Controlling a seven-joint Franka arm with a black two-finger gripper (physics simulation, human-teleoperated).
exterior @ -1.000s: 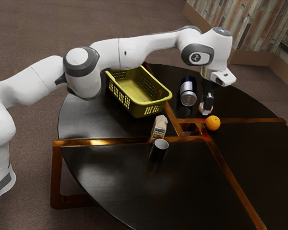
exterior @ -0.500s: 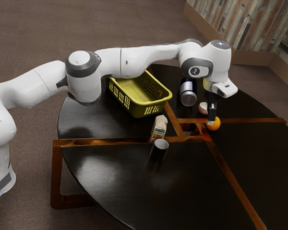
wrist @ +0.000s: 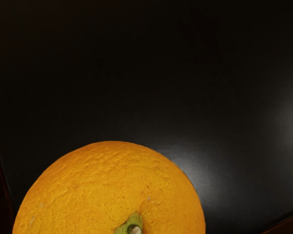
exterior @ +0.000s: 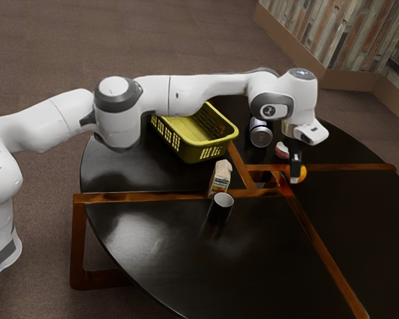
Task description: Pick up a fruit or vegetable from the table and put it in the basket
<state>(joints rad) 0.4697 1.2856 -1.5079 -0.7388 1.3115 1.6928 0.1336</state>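
Observation:
My gripper [exterior: 295, 174] is low at the orange [exterior: 303, 174] and covers part of it in the exterior view; how it grips there is hidden. In the wrist view the orange [wrist: 112, 183] looms large at the lower edge, its green stem facing the camera. The yellow-green basket [exterior: 210, 153] stands upright on the dark round table [exterior: 272, 246], toward the exterior view's left from my gripper. Behind the gripper lies a small pinkish-white item [exterior: 281, 149], too small to identify.
A dark can with a silver end [exterior: 260, 135] lies between basket and gripper, farther back. The carton [exterior: 221, 178] and a black cup [exterior: 221, 207] stand in front of the basket. Brown wooden strips [exterior: 312, 229] cross the tabletop.
My hand has moved from above the pinkish-white item to the orange and has come down, now covering the orange's side. The basket, carton and cup have stayed put.

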